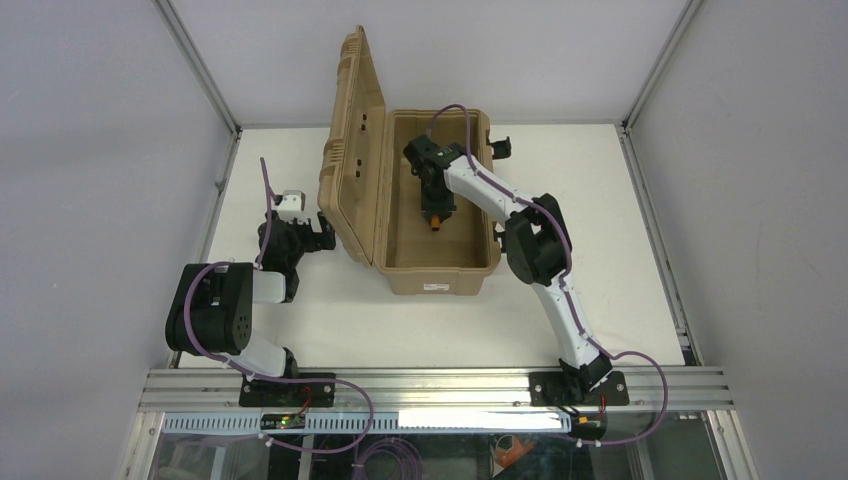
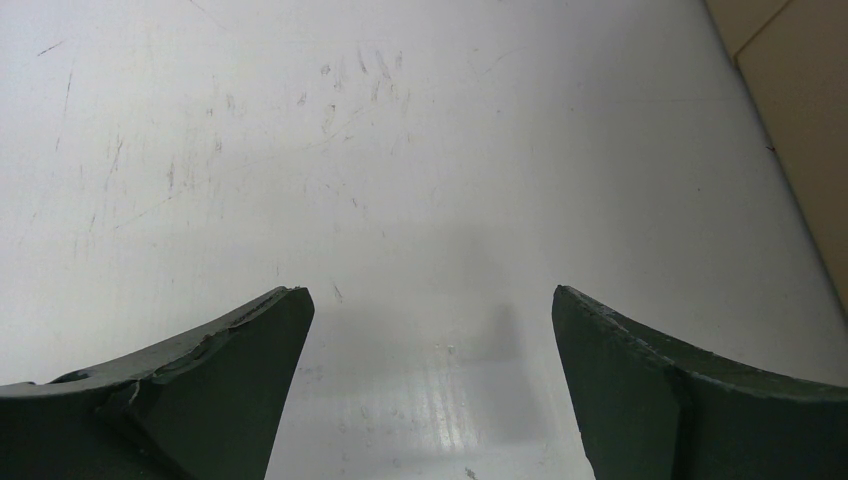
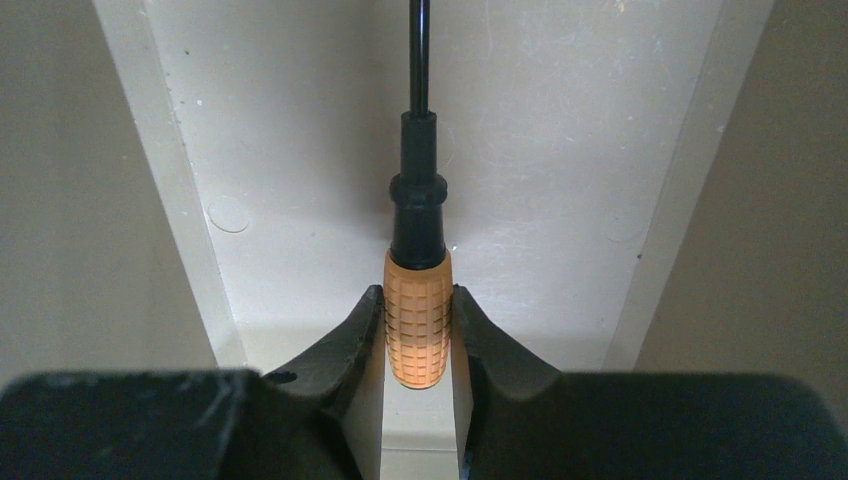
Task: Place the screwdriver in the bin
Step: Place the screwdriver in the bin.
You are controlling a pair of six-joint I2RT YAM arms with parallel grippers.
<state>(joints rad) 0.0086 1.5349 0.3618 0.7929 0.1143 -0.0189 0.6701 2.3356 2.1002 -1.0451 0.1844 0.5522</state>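
The tan bin [image 1: 440, 275] stands open at the back middle of the table, its ribbed lid [image 1: 355, 150] upright on the left. My right gripper [image 1: 437, 212] reaches down into the bin and is shut on the orange handle of the screwdriver [image 1: 436, 226]. In the right wrist view the fingers [image 3: 355, 335] clamp the checkered orange handle [image 3: 417, 320] from both sides, and the black shaft points away over the bin's pale floor [image 3: 300, 150]. My left gripper [image 1: 300, 235] is open and empty over the table, left of the lid.
In the left wrist view my left gripper [image 2: 430, 300] hangs over scratched white tabletop [image 2: 350, 150], with the bin's tan side [image 2: 800, 110] at the far right. A black latch [image 1: 500, 147] sticks out of the bin's right back corner.
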